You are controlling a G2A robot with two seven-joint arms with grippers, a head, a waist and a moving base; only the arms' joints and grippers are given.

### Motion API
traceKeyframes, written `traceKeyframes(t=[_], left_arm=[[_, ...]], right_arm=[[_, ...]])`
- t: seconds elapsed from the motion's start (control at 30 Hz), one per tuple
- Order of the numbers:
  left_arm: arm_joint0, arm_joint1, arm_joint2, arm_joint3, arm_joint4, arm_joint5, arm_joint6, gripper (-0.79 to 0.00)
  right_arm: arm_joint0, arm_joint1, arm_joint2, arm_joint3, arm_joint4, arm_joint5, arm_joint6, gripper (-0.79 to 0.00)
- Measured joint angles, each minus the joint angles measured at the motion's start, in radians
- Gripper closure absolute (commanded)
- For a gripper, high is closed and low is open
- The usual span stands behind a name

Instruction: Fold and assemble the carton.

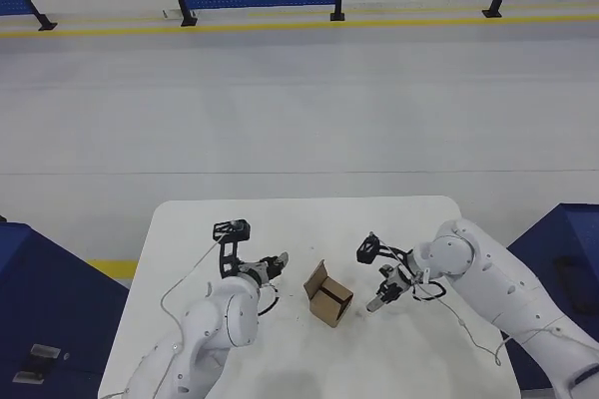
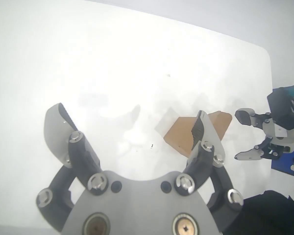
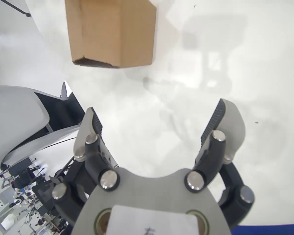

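The carton (image 1: 328, 294) sat near the middle of the table (image 1: 280, 219), between the two arms and touched by neither; it stood squared into a small box with one flap raised. The left gripper (image 2: 129, 113) was spread wide and held nothing; the right gripper (image 3: 156, 108) likewise gaped empty, just beside the box. The cardboard looked light and fairly stiff, yet its thin walls would probably buckle under a hard squeeze, and it might slide on the smooth top; pinching the raised flap's edge while the other arm steadied a side wall seemed best.
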Motion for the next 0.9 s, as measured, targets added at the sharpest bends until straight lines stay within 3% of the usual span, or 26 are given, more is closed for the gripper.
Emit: traceKeyframes(t=[0.23, 0.37, 0.6, 0.9], left_arm=[[-0.125, -0.037, 0.108, 0.126, -0.002, -0.068, -0.074, -0.785], [-0.155, -0.051, 0.122, 0.168, -0.045, -0.09, -0.093, -0.785], [-0.165, -0.06, 0.123, 0.194, -0.061, -0.12, -0.134, -0.785], [-0.132, -0.064, 0.099, 0.137, -0.057, -0.128, -0.119, -0.785]], right_arm=[[-0.034, -0.008, -0.03, -0.048, -0.09, 0.077, -0.059, -0.785], [-0.032, -0.014, -0.036, -0.051, -0.089, 0.087, -0.064, -0.785], [-0.027, -0.021, -0.04, -0.06, -0.09, 0.105, -0.065, -0.785], [-0.031, -0.026, -0.041, -0.069, -0.091, 0.121, -0.064, -0.785]])
